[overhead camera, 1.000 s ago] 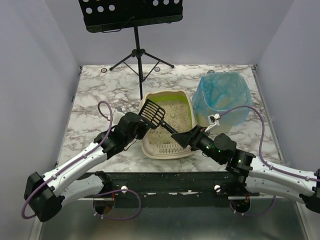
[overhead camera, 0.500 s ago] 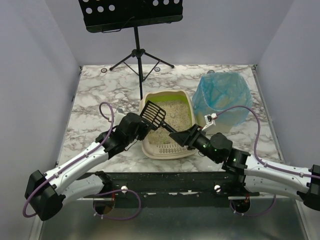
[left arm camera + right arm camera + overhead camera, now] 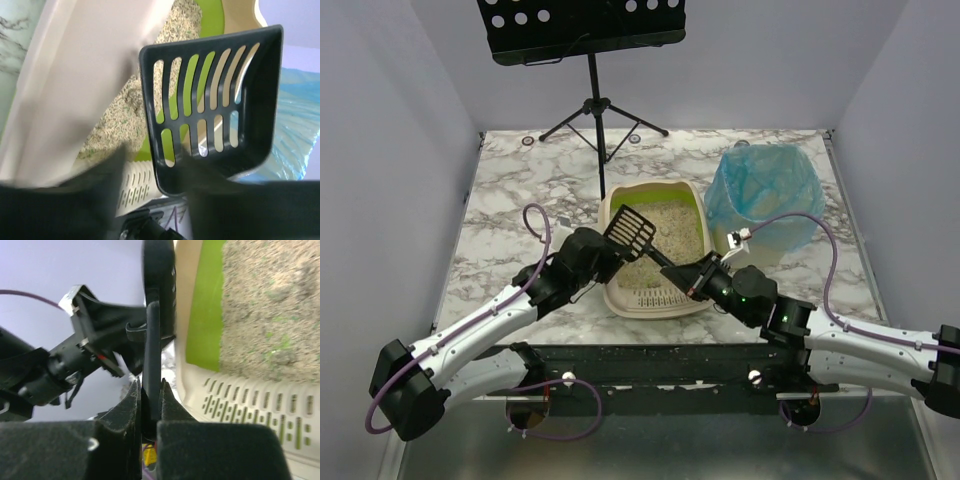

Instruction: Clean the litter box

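The beige litter box (image 3: 654,311) with its lime-green inner rim and tan granules (image 3: 672,228) lies mid-table. A black slotted scoop (image 3: 629,232) hangs tilted over its left side. My right gripper (image 3: 693,276) is shut on the scoop's handle (image 3: 152,340), both pads of the right gripper (image 3: 151,390) pressed against it. My left gripper (image 3: 604,251) sits at the scoop's head. In the left wrist view the scoop (image 3: 210,100) fills the frame. The blurred jaws of the left gripper (image 3: 155,163) stand a little apart, a gap showing beside the scoop's lower corner.
A bin lined with a blue bag (image 3: 763,198) stands right of the litter box. A black music stand (image 3: 596,95) rises at the back. The box's slotted grille (image 3: 260,410) faces the arms. The left arm (image 3: 75,350) is close beside the scoop's head.
My right gripper has moved in and closed on the scoop's handle. The left jaws have loosened from the scoop's head, and the scoop has dipped slightly.
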Controlling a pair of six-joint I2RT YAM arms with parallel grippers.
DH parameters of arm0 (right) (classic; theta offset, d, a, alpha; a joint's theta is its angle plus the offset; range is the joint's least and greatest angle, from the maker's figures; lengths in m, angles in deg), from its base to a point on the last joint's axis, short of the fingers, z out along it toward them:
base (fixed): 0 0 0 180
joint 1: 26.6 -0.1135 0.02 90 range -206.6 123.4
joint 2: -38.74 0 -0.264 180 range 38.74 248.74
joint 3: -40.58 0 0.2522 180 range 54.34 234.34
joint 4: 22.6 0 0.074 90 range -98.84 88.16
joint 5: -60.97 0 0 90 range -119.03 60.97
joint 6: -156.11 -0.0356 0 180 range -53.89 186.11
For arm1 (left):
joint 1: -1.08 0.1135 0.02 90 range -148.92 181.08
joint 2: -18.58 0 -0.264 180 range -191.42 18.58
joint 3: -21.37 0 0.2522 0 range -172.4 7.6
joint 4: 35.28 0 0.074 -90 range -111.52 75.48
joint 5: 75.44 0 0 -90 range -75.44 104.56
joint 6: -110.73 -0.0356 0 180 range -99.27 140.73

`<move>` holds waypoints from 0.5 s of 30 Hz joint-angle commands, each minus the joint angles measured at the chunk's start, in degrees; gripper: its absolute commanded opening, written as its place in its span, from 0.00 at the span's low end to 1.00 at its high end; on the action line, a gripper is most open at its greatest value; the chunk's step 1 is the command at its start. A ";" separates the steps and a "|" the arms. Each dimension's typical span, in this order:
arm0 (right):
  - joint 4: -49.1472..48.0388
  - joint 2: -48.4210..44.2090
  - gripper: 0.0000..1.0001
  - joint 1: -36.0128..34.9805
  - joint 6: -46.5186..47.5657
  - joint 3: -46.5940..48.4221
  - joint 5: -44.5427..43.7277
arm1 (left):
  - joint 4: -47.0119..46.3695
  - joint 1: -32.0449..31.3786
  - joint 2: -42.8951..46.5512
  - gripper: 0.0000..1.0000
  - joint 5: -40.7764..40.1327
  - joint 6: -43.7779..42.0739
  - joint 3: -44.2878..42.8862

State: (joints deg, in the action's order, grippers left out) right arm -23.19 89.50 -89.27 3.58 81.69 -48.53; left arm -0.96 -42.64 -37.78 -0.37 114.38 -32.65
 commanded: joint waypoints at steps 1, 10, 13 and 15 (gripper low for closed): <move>10.80 -3.11 0.01 -0.43 -1.28 4.89 -7.99 | 0.62 -0.57 0.72 0.98 0.88 -9.52 -2.46; 54.68 -1.55 0.01 -0.34 -4.19 26.49 -2.93 | 3.96 -0.57 3.18 0.99 -1.57 -33.14 -7.21; 59.69 3.19 0.01 -0.34 -4.54 29.85 1.84 | 4.93 -0.57 3.54 0.99 -4.38 -39.57 -8.18; 66.00 6.95 0.01 0.79 -4.11 34.42 2.10 | 5.55 -0.57 3.54 0.99 -5.45 -42.92 -8.61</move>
State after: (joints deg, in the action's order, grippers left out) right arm 26.12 90.49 -89.38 -0.48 110.67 -50.78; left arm 1.72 -42.93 -34.83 -1.64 83.74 -39.64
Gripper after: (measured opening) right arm 0.170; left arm 0.988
